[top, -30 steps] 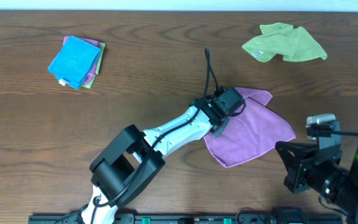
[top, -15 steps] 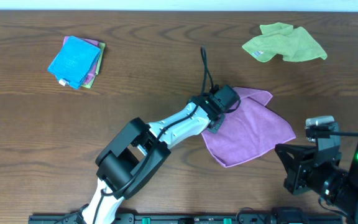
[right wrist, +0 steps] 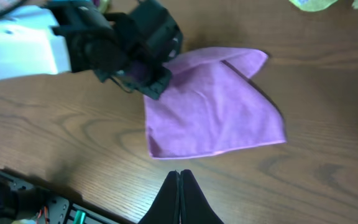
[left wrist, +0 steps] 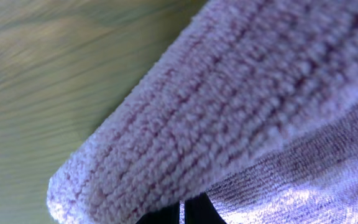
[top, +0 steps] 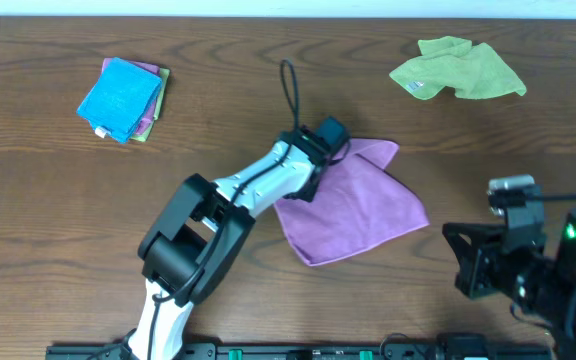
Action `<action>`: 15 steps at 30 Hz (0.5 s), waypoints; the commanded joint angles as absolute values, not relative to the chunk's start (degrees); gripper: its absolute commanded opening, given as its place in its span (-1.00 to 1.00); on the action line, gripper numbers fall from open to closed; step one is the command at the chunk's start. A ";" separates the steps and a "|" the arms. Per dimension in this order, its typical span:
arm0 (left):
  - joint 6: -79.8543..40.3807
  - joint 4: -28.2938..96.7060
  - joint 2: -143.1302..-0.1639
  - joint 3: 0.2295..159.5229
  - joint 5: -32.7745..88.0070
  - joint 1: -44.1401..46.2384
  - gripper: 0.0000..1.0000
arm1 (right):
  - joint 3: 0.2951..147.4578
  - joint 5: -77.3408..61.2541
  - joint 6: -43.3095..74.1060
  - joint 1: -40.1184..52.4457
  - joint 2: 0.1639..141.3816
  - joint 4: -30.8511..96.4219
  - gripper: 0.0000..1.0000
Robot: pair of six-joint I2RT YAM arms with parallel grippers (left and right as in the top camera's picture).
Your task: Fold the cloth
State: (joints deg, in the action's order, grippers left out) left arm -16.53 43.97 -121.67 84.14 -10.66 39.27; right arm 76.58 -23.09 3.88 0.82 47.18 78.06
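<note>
- The purple cloth (top: 360, 205) lies on the tabletop (top: 218, 60), just right of the middle, between the two arms
- Most of it is spread flat in a rough four-sided shape, with its near corner pointing at the near edge of the tabletop
- At its far right corner a small flap is doubled over onto the rest of the cloth
- The left tool (top: 328, 145) is at the cloth's far left corner, reached there by the white left arm stretching up from the near left
- In the right wrist view purple fabric shows inside that dark tool, so it is clamped on the cloth's corner
- The left wrist view is filled with fuzzy pink-purple pile seen very close, a thick rolled edge raised above the blurred wood, with the dark fingertips (left wrist: 194, 210) just visible at the bottom
- The right tool (right wrist: 179, 186) hovers over bare wood near the cloth's near edge, apart from it; its two tips are pressed together and hold nothing
- A black cable (top: 288, 85) loops up from the left wrist towards the far side
- A crumpled green cloth (top: 458, 68) sits at the far right, well apart from the purple one
- A small stack of folded cloths (top: 123, 95), blue on top, lies at the far left
</note>
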 commanded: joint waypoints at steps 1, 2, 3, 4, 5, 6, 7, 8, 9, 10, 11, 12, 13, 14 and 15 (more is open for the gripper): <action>-18.48 46.15 -124.38 82.54 -11.55 36.86 -0.89 | 73.10 -22.55 5.65 0.62 51.13 76.51 -0.97; -18.50 46.48 -124.38 82.54 -11.55 36.38 -0.88 | 71.75 -22.63 6.50 0.62 52.40 75.50 -0.97; -18.50 46.70 -124.38 82.54 -11.55 36.01 -0.88 | 70.46 -23.00 7.07 0.62 53.56 74.50 -0.97; -18.50 46.81 -124.38 82.54 -11.53 35.57 -0.89 | 69.14 -23.77 7.51 0.71 54.74 73.49 -0.97; -18.50 46.89 -124.38 82.54 -11.51 35.14 -0.88 | 67.57 -25.02 7.70 0.86 56.10 72.23 -0.97; -18.50 46.94 -124.38 82.54 -11.51 34.70 -0.88 | 66.17 -26.09 7.68 1.02 57.45 71.02 -0.97; -18.48 46.96 -124.38 82.54 -11.22 34.13 -0.89 | 64.58 -26.98 7.75 1.37 59.09 69.52 -0.97; -18.48 46.92 -124.38 82.54 -10.74 33.63 -0.88 | 63.20 -27.29 8.40 1.74 60.55 68.14 -0.97; -18.48 46.94 -124.38 82.54 -10.31 33.08 -0.88 | 61.73 -27.27 9.56 2.28 62.30 66.50 -0.97; -18.46 46.96 -124.38 82.54 -9.54 32.21 -0.89 | 60.18 -27.27 10.87 3.09 64.31 64.66 -0.97; -18.44 46.96 -124.38 82.54 -8.60 31.22 -0.88 | 58.59 -27.27 12.16 4.29 66.94 62.33 -0.97; -18.44 46.96 -124.38 82.54 -8.01 30.61 -0.88 | 57.76 -27.22 12.69 5.43 68.82 60.80 -0.97; -18.44 46.96 -124.38 82.54 -7.18 29.71 -0.88 | 56.93 -27.18 13.28 7.25 71.37 58.72 -0.97; -18.35 46.96 -124.38 82.54 -6.46 29.10 -0.88 | 56.53 -26.85 13.89 8.64 73.10 57.32 -0.97; -18.17 46.94 -124.38 82.54 -5.82 28.69 -0.89 | 56.34 -25.50 15.07 10.13 74.74 56.14 -0.97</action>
